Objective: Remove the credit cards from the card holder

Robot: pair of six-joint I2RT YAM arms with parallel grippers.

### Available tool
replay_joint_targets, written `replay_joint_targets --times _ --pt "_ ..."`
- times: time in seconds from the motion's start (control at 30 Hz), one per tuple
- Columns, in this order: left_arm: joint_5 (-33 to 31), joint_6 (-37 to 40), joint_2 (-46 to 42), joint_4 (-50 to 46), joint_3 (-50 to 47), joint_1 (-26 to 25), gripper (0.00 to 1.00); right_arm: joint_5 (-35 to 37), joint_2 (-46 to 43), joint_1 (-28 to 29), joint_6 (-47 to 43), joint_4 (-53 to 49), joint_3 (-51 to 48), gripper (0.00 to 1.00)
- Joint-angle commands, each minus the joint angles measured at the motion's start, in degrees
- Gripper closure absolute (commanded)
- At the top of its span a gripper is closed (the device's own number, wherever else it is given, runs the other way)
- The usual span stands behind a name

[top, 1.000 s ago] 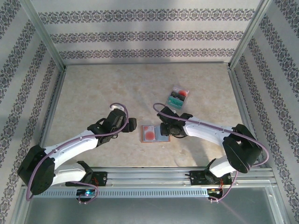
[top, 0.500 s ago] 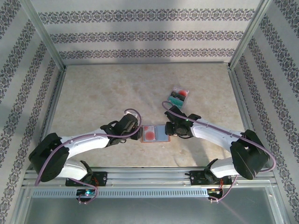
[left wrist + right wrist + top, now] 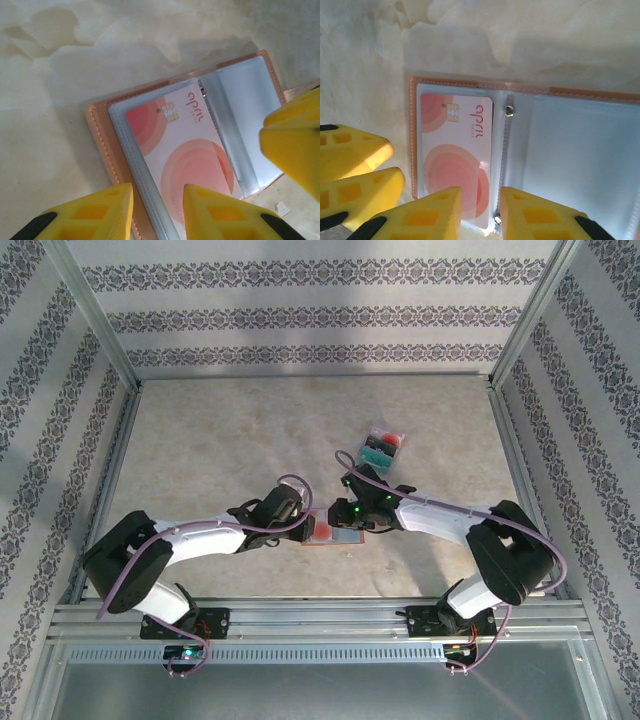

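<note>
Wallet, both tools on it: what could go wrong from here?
1. The card sits in a clear sleeve; a tool could pinch both and lift the whole wallet.
2. Left tool and right tool crowd the wallet, with their fingers close together in the right wrist view; they may collide.

1. Salmon-pink leather-like bifold card holder (image 3: 338, 537) (image 3: 98, 150) (image 3: 413, 131): rectangular with a stitched rim. It lies open and flat on the counter, near the front middle. Its clear greyish plastic pockets face up and are joined along a centre strip with two metal studs.
2. White plastic credit card (image 3: 320, 528) (image 3: 182, 150) (image 3: 454, 150): printed with coral-red circles, a gold chip and the word "april". It sits flat and face up inside the holder's left clear pocket.
3. Small clear plastic box of cards (image 3: 381, 447): thin overlapping rectangles, with teal, red and dark parts showing. The box stands on the counter, well apart from the holder, farther back and to the right.
</note>
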Motion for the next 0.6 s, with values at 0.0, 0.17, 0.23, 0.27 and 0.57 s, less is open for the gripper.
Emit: replay_joint_targets --times 0.0,0.17,0.23,0.27,0.57 --pt "1.1 -0.7 1.8 2.7 1.1 -0.5 0.68 -3.2 1.7 -0.6 0.8 3.3 -0.6 0.72" --pt "1.7 -1.9 3.5 3.5 0.9 0.2 0.71 -4.5 4.0 -0.7 1.1 5.0 -0.4 0.71" --pt "2.0 -2.2 3.7 3.7 0.7 0.4 0.72 -4.9 4.9 -0.8 1.3 5.3 -0.3 0.71" --pt "2.1 -2.4 3.7 3.8 0.5 0.6 0.72 -5.0 5.3 -0.9 1.3 5.6 -0.3 0.71" --pt "3.1 -3.4 4.0 4.1 -0.4 1.7 0.74 -4.3 5.1 -1.1 2.1 5.7 -1.4 0.71"
